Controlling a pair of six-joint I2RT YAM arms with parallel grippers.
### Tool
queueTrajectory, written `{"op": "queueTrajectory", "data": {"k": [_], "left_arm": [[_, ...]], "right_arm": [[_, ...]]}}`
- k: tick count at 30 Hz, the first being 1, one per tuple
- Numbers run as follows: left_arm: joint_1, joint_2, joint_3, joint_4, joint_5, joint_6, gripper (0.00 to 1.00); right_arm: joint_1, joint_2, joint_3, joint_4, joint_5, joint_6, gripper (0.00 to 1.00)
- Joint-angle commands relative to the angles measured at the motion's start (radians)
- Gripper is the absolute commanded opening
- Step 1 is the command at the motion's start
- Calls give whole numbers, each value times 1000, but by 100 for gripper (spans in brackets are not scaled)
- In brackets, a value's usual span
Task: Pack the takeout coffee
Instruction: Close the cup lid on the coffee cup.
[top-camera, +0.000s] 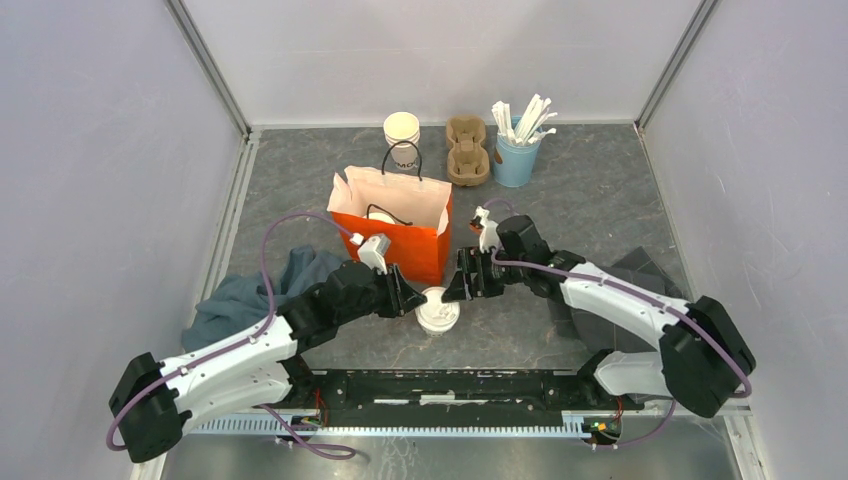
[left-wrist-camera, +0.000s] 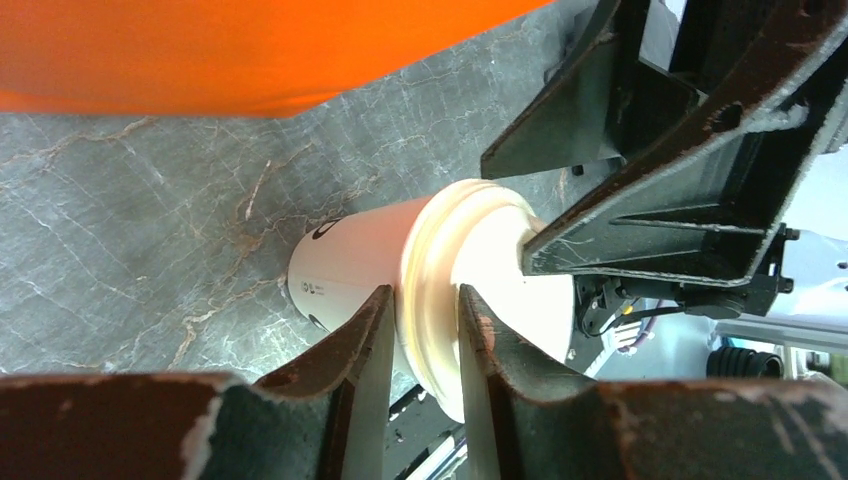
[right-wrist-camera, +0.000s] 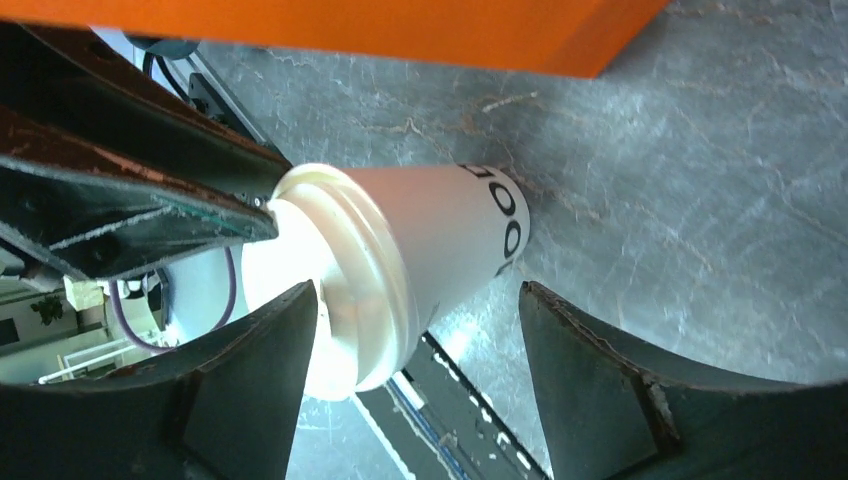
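A takeout coffee, a cream paper cup with a white sip lid, stands on the grey table in front of the orange paper bag. My left gripper reaches it from the left. In the left wrist view the left gripper pinches the lid's rim, one finger under it against the cup and one on top. My right gripper stands at the cup's right side. In the right wrist view the right gripper is open wide around the cup. Something round and white shows inside the bag.
At the back stand a stack of lidless cups, a brown cardboard carrier and a blue cup of wrapped sticks. A blue-grey cloth lies at the left and a dark cloth under the right arm.
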Motion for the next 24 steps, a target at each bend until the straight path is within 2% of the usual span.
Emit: {"op": "queueTrajectory", "data": {"k": [1, 6, 12, 17, 20, 24], "left_arm": [[-4, -3, 19, -17, 25, -38, 35], [-4, -9, 12, -16, 30, -53, 34], [-4, -20, 18, -23, 25, -61, 35], [-4, -24, 24, -21, 25, -87, 45], [-4, -30, 15, -12, 29, -103, 48], [-4, -43, -2, 2, 35, -122, 50]], "right_arm": [[-8, -91, 14, -109, 15, 1, 80], [-4, -171, -49, -67, 1, 71, 80], [16, -176, -79, 1, 11, 109, 78], [18, -189, -86, -5, 19, 105, 75], [21, -192, -101, 10, 19, 115, 67], [24, -182, -106, 24, 19, 121, 63]]}}
